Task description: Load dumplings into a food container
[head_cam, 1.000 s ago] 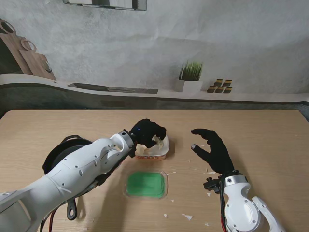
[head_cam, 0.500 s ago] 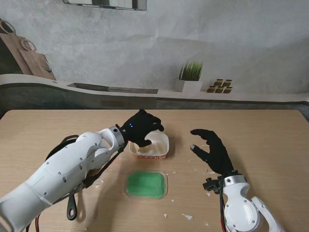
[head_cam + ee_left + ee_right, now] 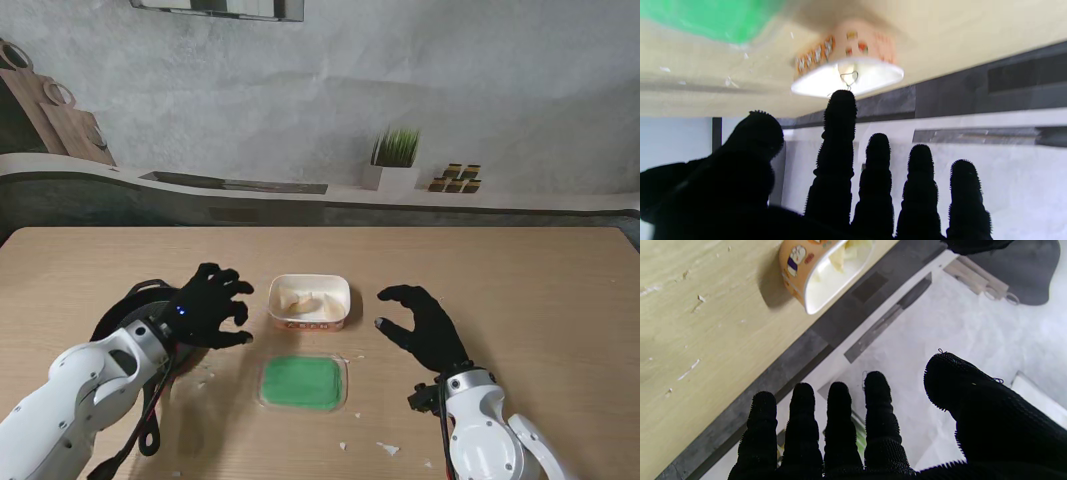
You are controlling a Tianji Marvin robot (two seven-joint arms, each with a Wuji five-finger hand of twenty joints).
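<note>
Change: the left hand [image 3: 210, 310] has drawn back from over the container [image 3: 309, 301] and now hovers to its left, above the pan [image 3: 130, 310]; the right hand [image 3: 425, 328] has shifted slightly nearer the container.
Left hand: black glove, fingers [image 3: 839, 133] spread apart, holding nothing.
Right hand: black glove, fingers [image 3: 877, 413] loosely curled and apart, holding nothing; it sits right of the container, clear of it.
Container: rounded-rectangle tub, white inside, orange printed band outside; upright at the middle of the worktop [image 3: 540, 280], between the two hands.
Dumplings: pale folded pieces [image 3: 303, 297] lie inside the container; the count cannot be told.
Lid: green rounded rectangle with a clear rim [image 3: 304, 382], flat on the worktop just nearer to me than the container, apart from it.
Pan: dark, round, partly hidden under the left arm; its handle [image 3: 150, 425] points toward me.
Crumbs: small white flakes [image 3: 388, 449] scattered on the worktop near the lid and the right hand.
Worktop: light wood grain, matt.
Background: potted grass [image 3: 394, 158] and a small stack of dark and yellow blocks [image 3: 456, 178] on a ledge beyond the worktop; grey wall behind.
</note>
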